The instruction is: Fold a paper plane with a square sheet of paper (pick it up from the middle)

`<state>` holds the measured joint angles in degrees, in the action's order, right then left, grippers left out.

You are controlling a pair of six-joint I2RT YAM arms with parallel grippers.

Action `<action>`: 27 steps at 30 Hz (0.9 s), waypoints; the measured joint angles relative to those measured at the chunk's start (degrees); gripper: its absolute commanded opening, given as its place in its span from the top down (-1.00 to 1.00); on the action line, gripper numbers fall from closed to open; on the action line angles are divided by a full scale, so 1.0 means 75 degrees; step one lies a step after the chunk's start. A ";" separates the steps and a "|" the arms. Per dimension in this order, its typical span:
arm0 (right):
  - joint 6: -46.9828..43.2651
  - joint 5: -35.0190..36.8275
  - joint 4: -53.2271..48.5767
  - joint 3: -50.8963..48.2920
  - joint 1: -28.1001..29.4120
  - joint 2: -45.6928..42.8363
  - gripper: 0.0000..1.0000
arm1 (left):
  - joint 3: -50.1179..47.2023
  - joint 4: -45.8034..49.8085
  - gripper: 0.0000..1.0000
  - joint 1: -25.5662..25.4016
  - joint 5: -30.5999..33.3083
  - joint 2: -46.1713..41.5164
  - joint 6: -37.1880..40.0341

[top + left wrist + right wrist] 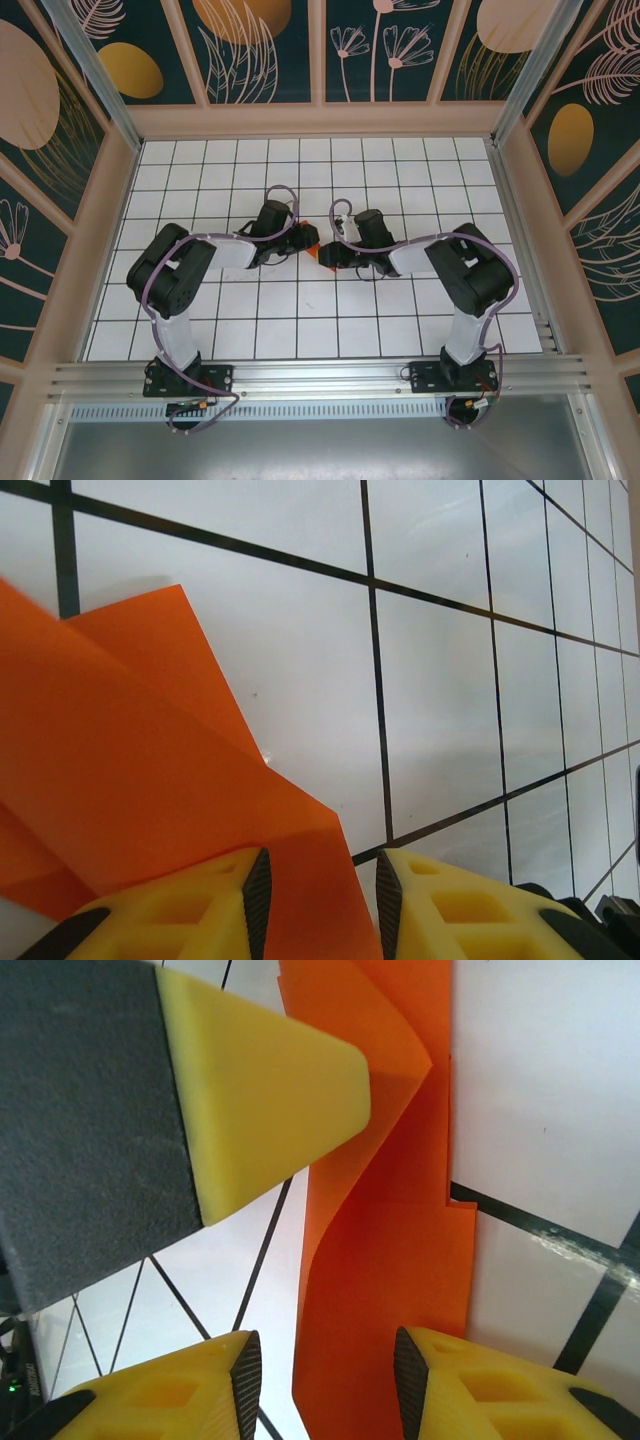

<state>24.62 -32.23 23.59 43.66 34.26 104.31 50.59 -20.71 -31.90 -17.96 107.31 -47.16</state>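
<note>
In the middle of the desk (300, 320) the paper (313, 252) lies partly folded, no plane yet, I'd say. Left gripper (320, 890) and right gripper (328, 1370) straddle it, jaws parted, clamping nothing.

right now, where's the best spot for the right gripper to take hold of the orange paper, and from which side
Likely the end of the orange paper nearest the wrist, where its folded layers sit between the open fingers of the right gripper. Come along its length from that end. The curled fold farther up looks puffed and harder to pinch.
</note>
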 measured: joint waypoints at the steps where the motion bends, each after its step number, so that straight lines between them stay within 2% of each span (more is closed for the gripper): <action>1: -0.0050 0.0061 -0.0029 0.0009 0.0006 -0.0006 0.14 | 0.0012 0.0003 0.30 0.0000 0.0000 0.0015 0.0000; 16: -0.0487 0.0568 -0.0411 0.0527 0.0204 0.0052 0.35 | 0.0172 0.0181 0.38 0.0000 0.0023 0.0108 0.0000; 24: -0.0595 0.0854 -0.0440 0.0571 0.0224 0.0315 0.39 | 0.0216 0.0201 0.44 0.0000 0.0058 0.0119 0.0000; 27: -0.0635 0.0924 -0.0434 0.0571 0.0233 0.0353 0.47 | 0.0230 0.0221 0.44 0.0000 0.0058 0.0146 0.0000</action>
<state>19.86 -25.30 20.34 47.94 36.01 106.96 52.31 -19.05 -31.90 -17.52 108.40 -47.16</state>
